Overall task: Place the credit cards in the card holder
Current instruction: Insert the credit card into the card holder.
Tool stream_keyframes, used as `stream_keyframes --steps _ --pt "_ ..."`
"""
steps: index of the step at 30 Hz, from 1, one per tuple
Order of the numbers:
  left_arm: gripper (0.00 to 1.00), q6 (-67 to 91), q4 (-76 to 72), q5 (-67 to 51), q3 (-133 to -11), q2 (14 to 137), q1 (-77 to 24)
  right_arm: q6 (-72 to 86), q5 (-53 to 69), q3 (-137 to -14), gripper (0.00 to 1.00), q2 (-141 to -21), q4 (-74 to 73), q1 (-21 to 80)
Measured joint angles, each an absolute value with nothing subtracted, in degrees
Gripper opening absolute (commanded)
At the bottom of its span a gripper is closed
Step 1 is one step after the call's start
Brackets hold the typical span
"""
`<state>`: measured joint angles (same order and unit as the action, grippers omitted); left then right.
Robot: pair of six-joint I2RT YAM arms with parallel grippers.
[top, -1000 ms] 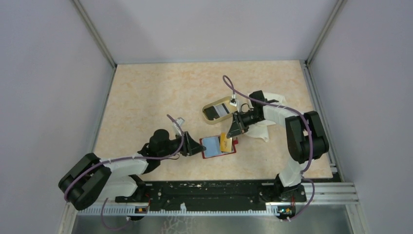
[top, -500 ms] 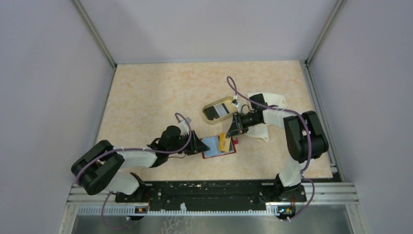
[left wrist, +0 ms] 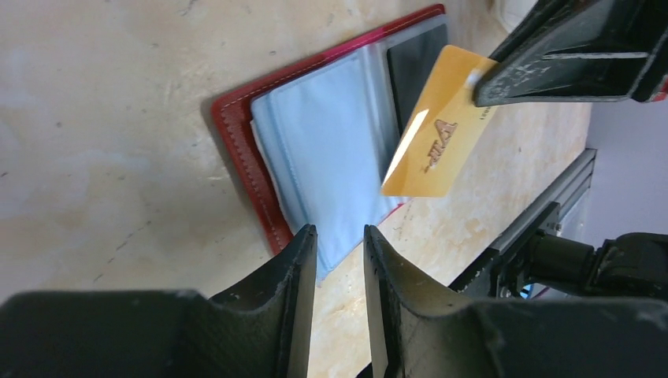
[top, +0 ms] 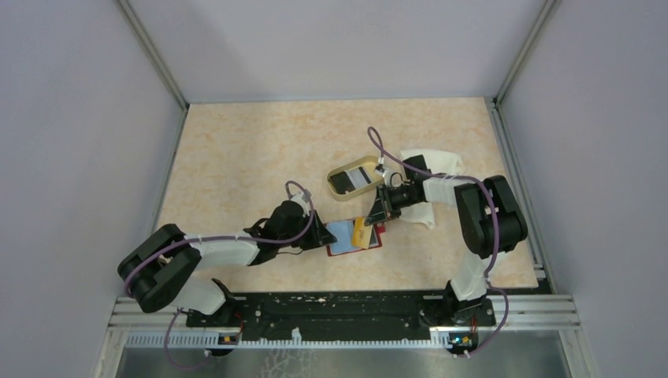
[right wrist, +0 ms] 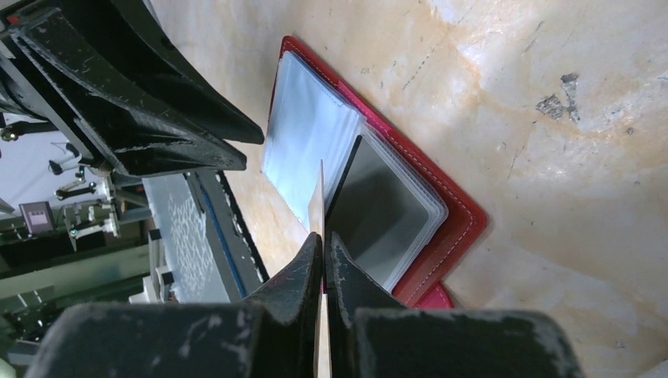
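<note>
The red card holder (top: 370, 241) lies open on the table, showing light blue clear sleeves (left wrist: 331, 142) and a black card (right wrist: 386, 213) in one sleeve. My right gripper (top: 376, 216) is shut on a yellow credit card (top: 360, 231) and holds it tilted, its lower edge over the holder's middle; the card shows flat in the left wrist view (left wrist: 437, 134) and edge-on in the right wrist view (right wrist: 321, 197). My left gripper (top: 323, 235) sits at the holder's left edge, jaws a narrow gap apart with nothing between them (left wrist: 340, 236).
A tan oval tray (top: 351, 166) behind the holder contains a black card (top: 341, 182) and a whitish card (top: 361, 178). A white cloth (top: 432, 161) lies under the right arm. Grey walls and metal rails border the table.
My left arm has lowered its gripper at the holder's left edge. My right gripper has tipped the yellow card down a little closer to the holder.
</note>
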<state>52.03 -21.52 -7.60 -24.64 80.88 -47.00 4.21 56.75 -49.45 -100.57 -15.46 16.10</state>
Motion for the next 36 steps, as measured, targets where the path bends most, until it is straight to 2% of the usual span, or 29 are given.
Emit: stream_keyframes --steps 36 --pt "0.28 52.2 -17.8 -4.6 -28.1 85.6 -47.2 6.6 51.5 -49.1 0.0 -100.6 -13.2 19.8"
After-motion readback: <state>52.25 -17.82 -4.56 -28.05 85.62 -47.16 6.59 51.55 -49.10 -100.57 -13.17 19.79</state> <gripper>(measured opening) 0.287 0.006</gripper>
